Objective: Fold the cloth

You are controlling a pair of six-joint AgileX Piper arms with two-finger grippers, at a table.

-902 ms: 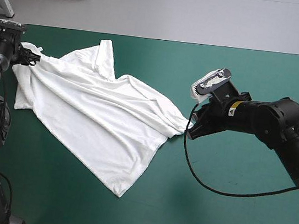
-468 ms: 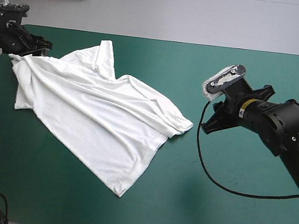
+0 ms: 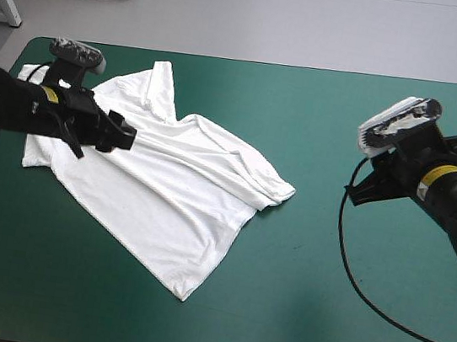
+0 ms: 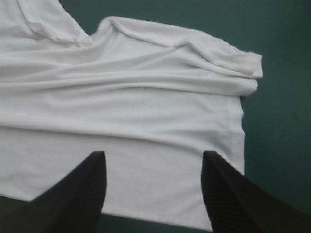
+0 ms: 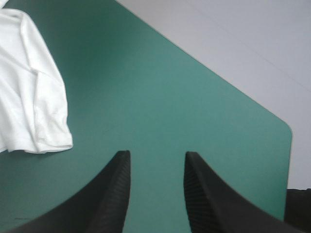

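On the bench (image 3: 318, 320), left of centre, the white T-shirt (image 3: 168, 179) is lying spread but rumpled, unfolded; left jaws are hovering open above its left part, probably seeking an edge; right jaws are hanging open, empty, well apart over bare bench; no legible writing is showing.

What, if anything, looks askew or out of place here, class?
The T-shirt lies slanted across the teal-green cover, rumpled, its end nearest the right gripper bunched. It and the left gripper are open.
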